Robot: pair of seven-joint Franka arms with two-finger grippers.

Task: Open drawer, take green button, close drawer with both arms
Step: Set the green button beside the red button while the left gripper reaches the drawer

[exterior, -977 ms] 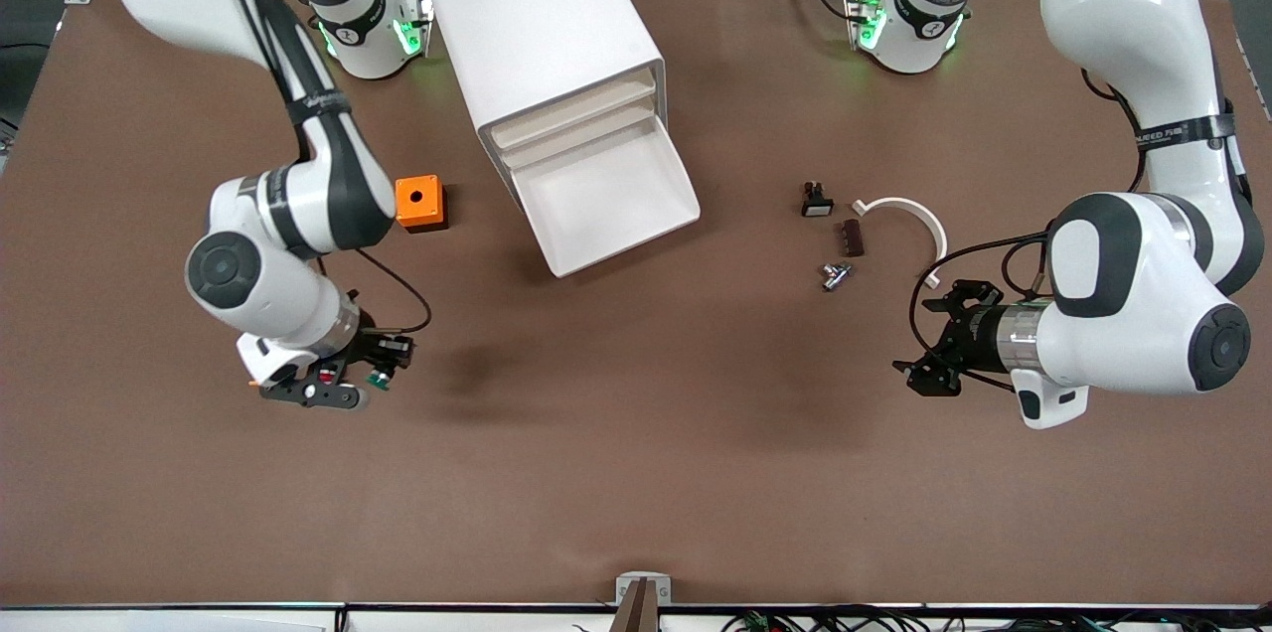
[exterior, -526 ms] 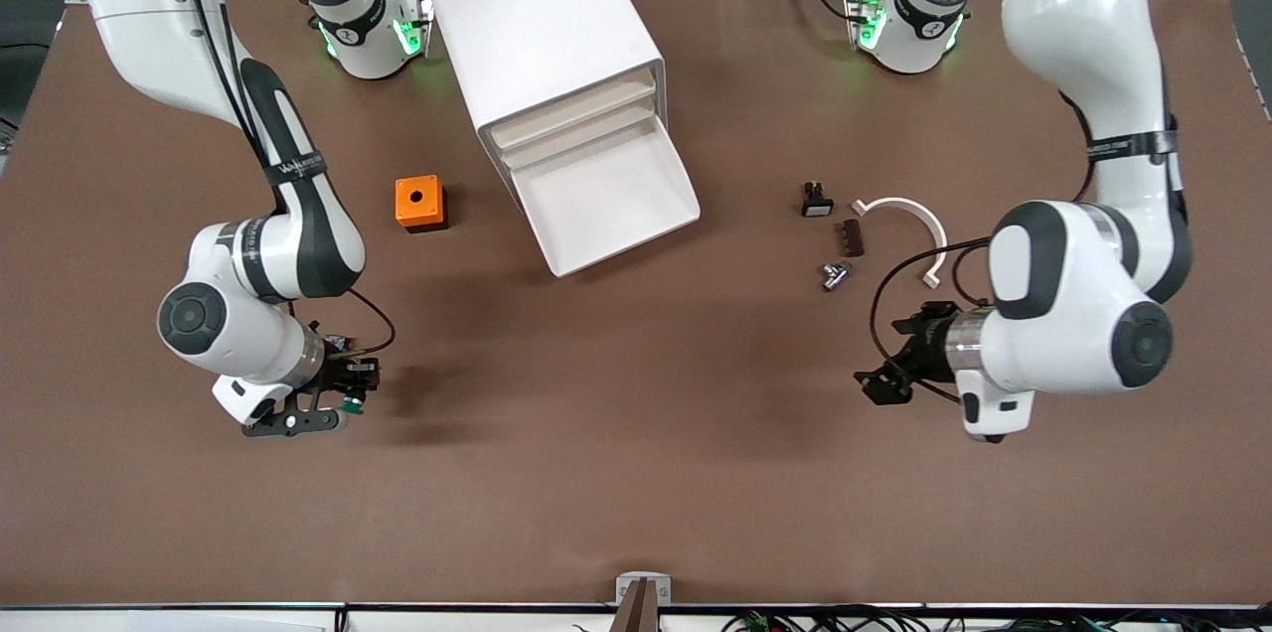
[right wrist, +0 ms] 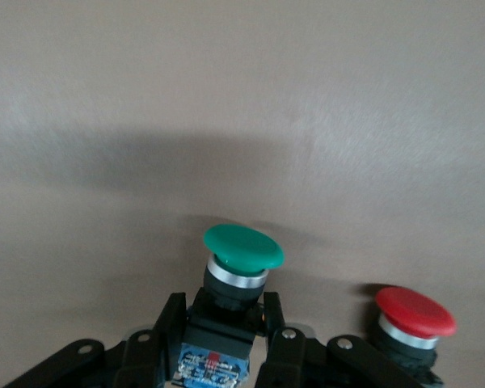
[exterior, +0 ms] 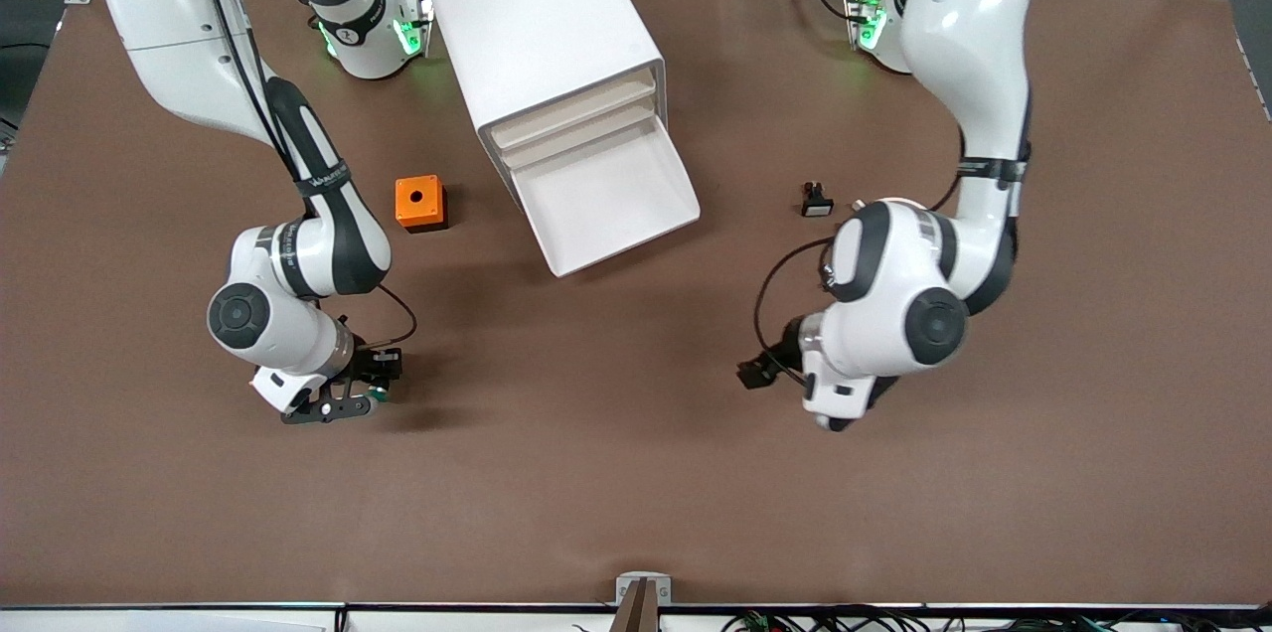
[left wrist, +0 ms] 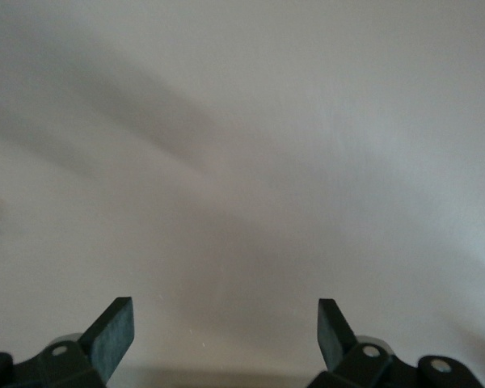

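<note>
Green-capped button [right wrist: 242, 250] clamped in right gripper [exterior: 370, 384], low over brown tabletop [exterior: 616, 473] toward the right arm's end.
Left gripper [left wrist: 225, 339] hangs spread and empty. Drawer [exterior: 606, 190] stands open and bare; closing remains. Red button [right wrist: 414, 317] sits beside the green.

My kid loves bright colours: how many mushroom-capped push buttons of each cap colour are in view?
green-capped button: 1
red-capped button: 1
Total: 2
</note>
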